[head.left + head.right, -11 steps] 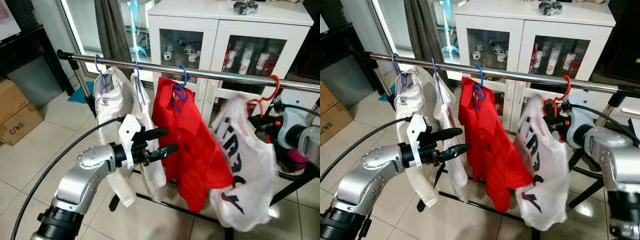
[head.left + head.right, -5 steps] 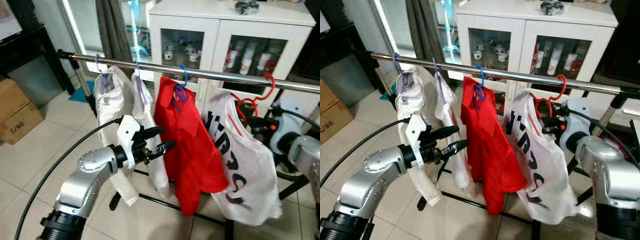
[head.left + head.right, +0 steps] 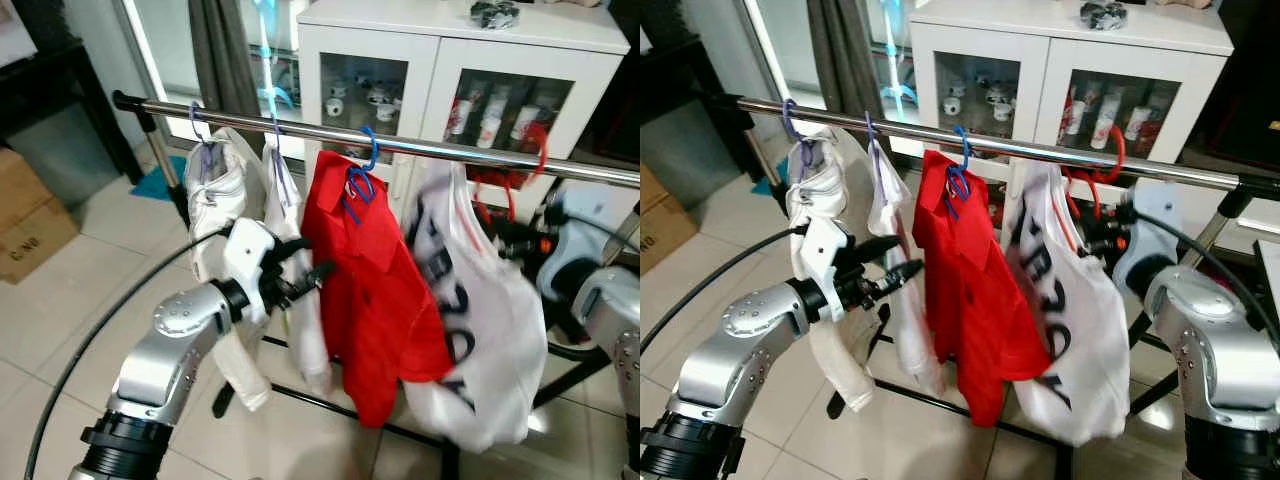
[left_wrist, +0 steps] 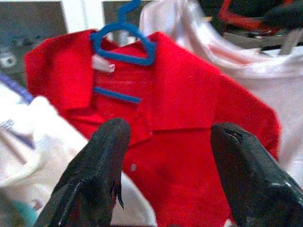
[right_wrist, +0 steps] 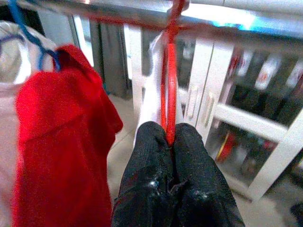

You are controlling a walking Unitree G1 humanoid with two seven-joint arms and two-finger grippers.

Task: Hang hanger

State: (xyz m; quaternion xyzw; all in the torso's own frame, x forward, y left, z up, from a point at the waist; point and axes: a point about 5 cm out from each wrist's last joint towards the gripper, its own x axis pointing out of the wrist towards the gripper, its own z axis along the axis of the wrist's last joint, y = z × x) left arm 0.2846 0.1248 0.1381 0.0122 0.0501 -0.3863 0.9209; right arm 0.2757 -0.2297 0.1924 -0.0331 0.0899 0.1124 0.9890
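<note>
right end effector pinches the red hanger — its hook sits right at the rail, long axis upright; left end effector gapes empty.

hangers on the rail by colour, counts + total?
Purple hangers: 2
Blue hanger: 1
Red hanger, pinched in the right gripper: 1
Total: 4
</note>
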